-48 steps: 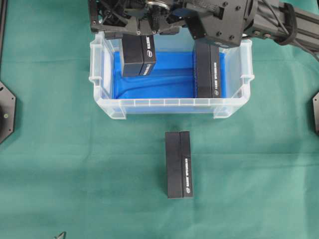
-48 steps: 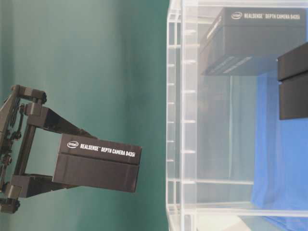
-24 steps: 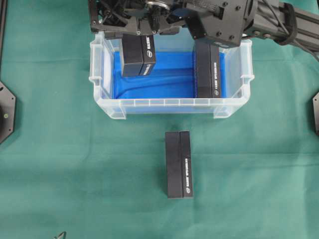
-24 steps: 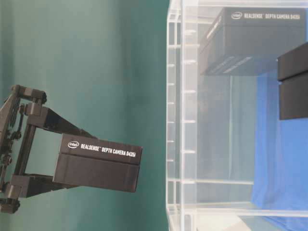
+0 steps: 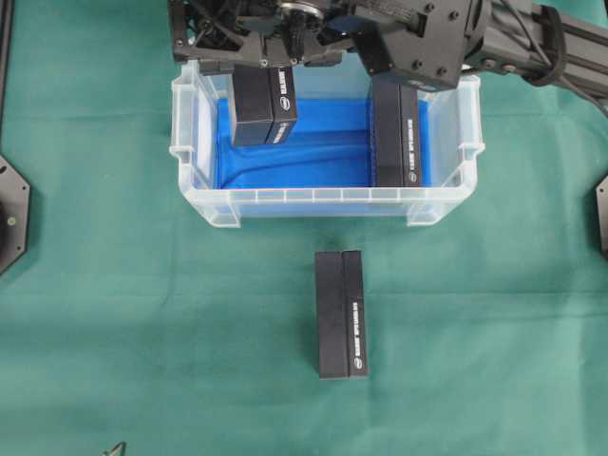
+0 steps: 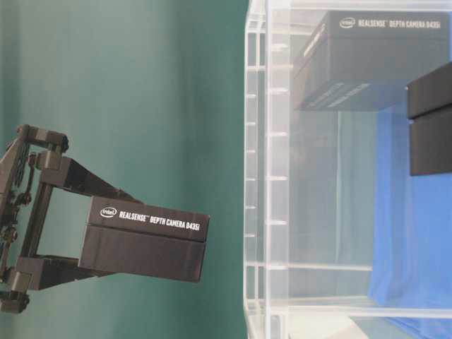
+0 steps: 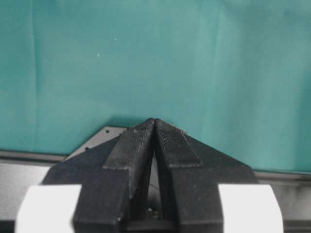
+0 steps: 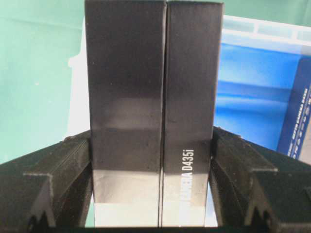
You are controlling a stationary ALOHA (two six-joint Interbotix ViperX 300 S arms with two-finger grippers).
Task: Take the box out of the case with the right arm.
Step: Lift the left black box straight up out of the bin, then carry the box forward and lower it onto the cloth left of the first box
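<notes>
Right arm holding box over case

Right gripper [image 8: 153,204] clamps the black box [image 5: 264,104] from both sides, held above the case [image 5: 323,204] near its far-left corner. Next: carry it clear over the rim, lower to the green table [image 5: 142,332]. Left gripper [image 7: 154,127] closed, empty.

Cloth [image 5: 142,332] open; lone box [image 5: 341,313] blocks front of case [image 5: 323,202].
</notes>
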